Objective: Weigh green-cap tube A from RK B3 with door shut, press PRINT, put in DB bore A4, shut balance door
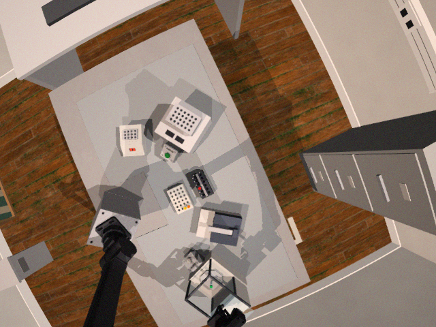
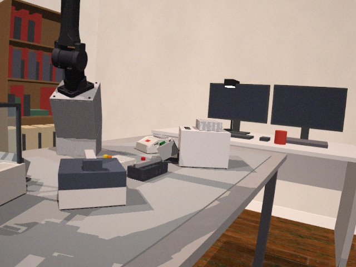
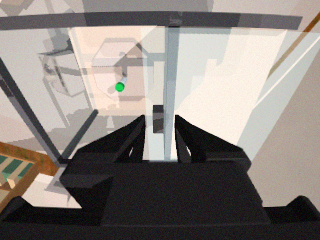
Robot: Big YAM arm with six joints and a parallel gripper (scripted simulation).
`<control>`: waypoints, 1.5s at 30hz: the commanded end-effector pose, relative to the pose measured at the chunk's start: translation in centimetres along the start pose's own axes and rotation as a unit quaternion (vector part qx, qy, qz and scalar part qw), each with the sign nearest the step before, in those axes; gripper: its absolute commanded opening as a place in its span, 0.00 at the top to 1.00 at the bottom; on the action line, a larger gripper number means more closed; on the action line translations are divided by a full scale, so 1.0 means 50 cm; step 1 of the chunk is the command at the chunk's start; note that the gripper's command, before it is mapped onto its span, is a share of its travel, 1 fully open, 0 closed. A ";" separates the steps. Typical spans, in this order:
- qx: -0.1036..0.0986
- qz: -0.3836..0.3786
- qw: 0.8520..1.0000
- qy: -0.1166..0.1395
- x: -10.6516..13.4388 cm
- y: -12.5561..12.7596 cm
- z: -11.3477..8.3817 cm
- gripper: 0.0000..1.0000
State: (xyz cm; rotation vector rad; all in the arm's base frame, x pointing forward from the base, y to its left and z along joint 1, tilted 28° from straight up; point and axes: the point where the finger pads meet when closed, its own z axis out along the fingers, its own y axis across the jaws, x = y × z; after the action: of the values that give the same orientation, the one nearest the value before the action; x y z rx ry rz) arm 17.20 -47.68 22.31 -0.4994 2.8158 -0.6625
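Note:
Tube A, green cap [image 1: 211, 287] [image 3: 119, 87], stands on the pan inside the balance's glass box [image 1: 197, 308] [image 3: 100, 20]. The door pane [image 3: 210, 100] is slid back, away from the tube's side, leaving the top above the tube open. Its dark handle [image 3: 158, 111] lies between my fingertips in the wrist view; how far below them is unclear. My gripper [image 3: 159, 120] [image 1: 223, 310] is partly open, holding nothing, above the box's rear part. The white block with a red display [image 1: 136, 152] [image 2: 148, 144] looks like the dry block DB. PRINT and the lamp cannot be made out.
Tube rack RK [image 1: 171, 197] holds yellow and orange caps. Magnet block MG [image 1: 210, 193] [image 2: 146, 173] holds a red cap. Spectrophotometer SP [image 1: 229, 239] [image 2: 92, 198] stands beside the balance. A tall white station [image 1: 158, 131] [image 2: 204, 149] and a small one with a green spot [image 1: 167, 154] are farther off.

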 end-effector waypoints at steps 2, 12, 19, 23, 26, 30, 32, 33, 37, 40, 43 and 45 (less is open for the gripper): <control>0.015 -0.001 1.000 0.001 -0.004 -0.025 -0.018 0.70; 0.015 -0.001 1.000 0.001 -0.004 -0.025 -0.018 0.94; 0.015 -0.001 1.000 0.001 -0.004 -0.025 -0.018 0.94; 0.015 -0.001 1.000 0.001 -0.004 -0.025 -0.018 0.94; 0.015 -0.001 1.000 0.001 -0.004 -0.025 -0.018 0.94; 0.015 -0.001 1.000 0.001 -0.004 -0.025 -0.018 0.94; 0.014 -0.001 1.000 -0.001 -0.015 -0.006 -0.015 0.94; 0.018 -0.002 1.000 -0.001 -0.016 -0.006 -0.021 0.94; 0.013 -0.001 1.000 -0.001 -0.016 0.006 -0.021 0.94; 0.014 -0.001 1.000 -0.001 -0.015 0.007 -0.021 0.94; 0.014 -0.001 1.000 -0.001 -0.015 0.013 -0.020 0.94; 0.013 0.000 1.000 -0.001 -0.015 0.018 -0.020 0.94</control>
State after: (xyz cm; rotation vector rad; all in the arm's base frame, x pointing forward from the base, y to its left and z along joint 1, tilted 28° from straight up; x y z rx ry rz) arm 16.96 -46.92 21.87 -0.4987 2.8142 -0.6681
